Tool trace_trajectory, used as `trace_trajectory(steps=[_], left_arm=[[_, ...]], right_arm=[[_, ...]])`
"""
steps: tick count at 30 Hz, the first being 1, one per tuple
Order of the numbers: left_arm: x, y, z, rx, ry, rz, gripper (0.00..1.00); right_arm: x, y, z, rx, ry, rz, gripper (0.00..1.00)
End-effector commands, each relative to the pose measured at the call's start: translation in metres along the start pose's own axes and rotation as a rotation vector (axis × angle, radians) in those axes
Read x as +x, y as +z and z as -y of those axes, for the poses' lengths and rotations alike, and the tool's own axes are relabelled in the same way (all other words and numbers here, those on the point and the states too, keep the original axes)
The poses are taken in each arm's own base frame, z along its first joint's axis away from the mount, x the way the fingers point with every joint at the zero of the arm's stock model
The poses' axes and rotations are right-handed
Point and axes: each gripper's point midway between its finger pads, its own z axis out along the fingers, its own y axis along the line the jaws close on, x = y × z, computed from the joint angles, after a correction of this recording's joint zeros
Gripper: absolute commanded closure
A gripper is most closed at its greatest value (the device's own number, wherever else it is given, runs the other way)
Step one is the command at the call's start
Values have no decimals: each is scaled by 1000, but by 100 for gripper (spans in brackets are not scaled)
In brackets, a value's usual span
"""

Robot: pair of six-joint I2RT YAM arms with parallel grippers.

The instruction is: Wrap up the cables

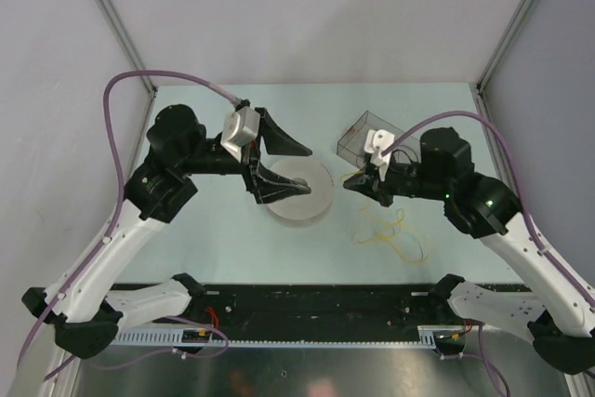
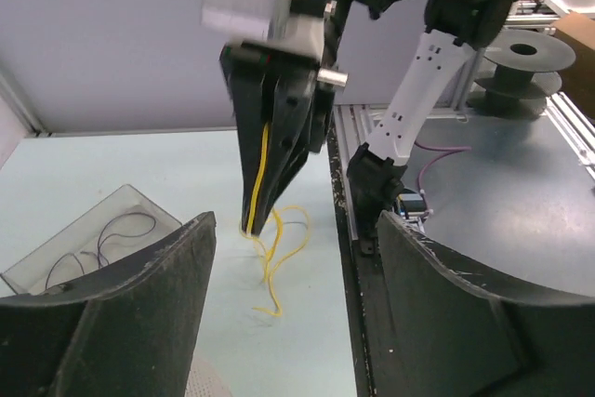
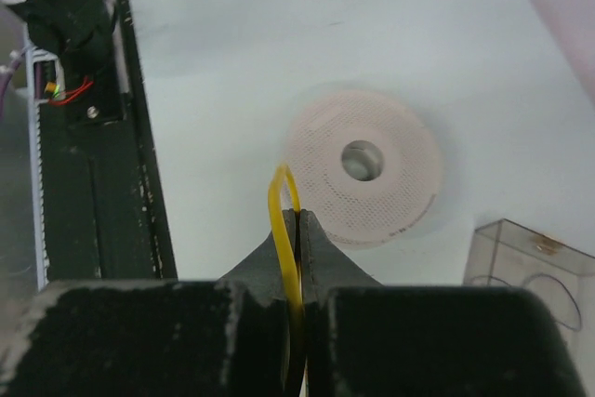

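Observation:
A yellow cable (image 1: pixel 392 234) lies in loose loops on the table right of centre, and one strand rises into my right gripper (image 1: pixel 351 183). In the right wrist view that gripper (image 3: pixel 299 218) is shut on the cable (image 3: pixel 284 197), a small yellow loop poking out past its tips. The left wrist view shows the same right gripper (image 2: pixel 253 222) tip-down, with the cable (image 2: pixel 272 262) trailing below it. My left gripper (image 1: pixel 296 168) stands open over the far edge of a white perforated spool (image 1: pixel 311 208). Nothing sits between its fingers (image 2: pixel 167 295).
A clear plastic box (image 1: pixel 364 139) stands behind the right gripper, with thin dark wire inside (image 2: pixel 102 239). The spool (image 3: pixel 400 194) lies flat with a centre hole. A black rail (image 1: pixel 316 302) runs along the near table edge. Dark spools (image 2: pixel 522 67) stand beyond it.

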Motion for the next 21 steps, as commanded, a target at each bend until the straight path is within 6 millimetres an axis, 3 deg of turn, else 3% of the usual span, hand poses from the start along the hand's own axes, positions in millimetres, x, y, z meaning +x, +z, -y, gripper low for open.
trace_trajectory(steps=[1,10,21], left_arm=[[5,14,-3,0,-23,-12,27],[28,34,-5,4,-109,-58,43],[40,38,14,96,-111,-80,49]], right_arm=[[-5,11,-20,-105,-94,16,100],[-6,27,-35,-141,-138,8,100],[-1,32,-32,-127,-118,-16,100]])
